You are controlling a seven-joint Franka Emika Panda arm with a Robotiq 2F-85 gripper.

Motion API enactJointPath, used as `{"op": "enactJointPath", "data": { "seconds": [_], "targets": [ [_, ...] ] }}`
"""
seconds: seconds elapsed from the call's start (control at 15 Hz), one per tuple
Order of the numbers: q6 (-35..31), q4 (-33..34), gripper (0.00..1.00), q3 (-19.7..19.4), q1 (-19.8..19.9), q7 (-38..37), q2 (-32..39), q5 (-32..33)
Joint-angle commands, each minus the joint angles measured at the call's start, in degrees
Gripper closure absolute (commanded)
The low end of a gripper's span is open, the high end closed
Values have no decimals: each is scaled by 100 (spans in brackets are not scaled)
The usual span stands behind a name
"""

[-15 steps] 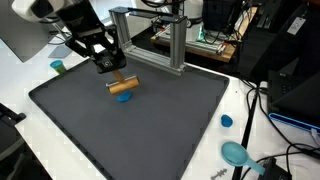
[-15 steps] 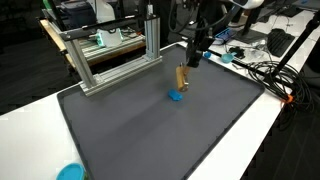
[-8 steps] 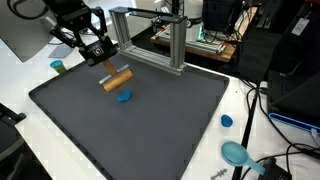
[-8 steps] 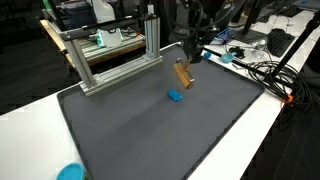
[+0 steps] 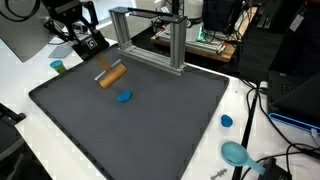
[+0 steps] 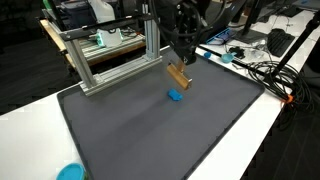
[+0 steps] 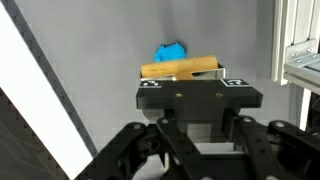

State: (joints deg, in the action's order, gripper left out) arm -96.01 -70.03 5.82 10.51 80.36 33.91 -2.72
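While the hand point(image 5: 101, 64) hangs above the dark mat point(image 5: 160, 130) on the worktop, its jaws are clamped on a tan wooden cylinder point(image 5: 112, 76), held aslant in the air, clear of the mat. A small blue piece point(image 5: 124, 97) lies on the mat just below the cylinder, and an aluminium frame point(image 5: 150, 35) stands behind them.

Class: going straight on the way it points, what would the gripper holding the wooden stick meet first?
Probably the blue piece: the wrist view shows it beyond the wooden stick in the gripper. Depth is unclear; perhaps the mat beside it.
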Motion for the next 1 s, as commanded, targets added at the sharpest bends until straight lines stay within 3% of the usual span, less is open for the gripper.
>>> {"op": "enactJointPath", "data": {
  "seconds": [0.0, 0.07, 0.53, 0.93],
  "targets": [
    [14, -13, 53, -102, -77, 28, -18, -54],
    [13, -22, 78, -101, -82, 28, -25, -54],
    [-1985, -1541, 78, -26, -238, 12, -534, -105],
    [-1758, -2175, 78, -42, -237, 143, -1087, -52]
  ]
}}
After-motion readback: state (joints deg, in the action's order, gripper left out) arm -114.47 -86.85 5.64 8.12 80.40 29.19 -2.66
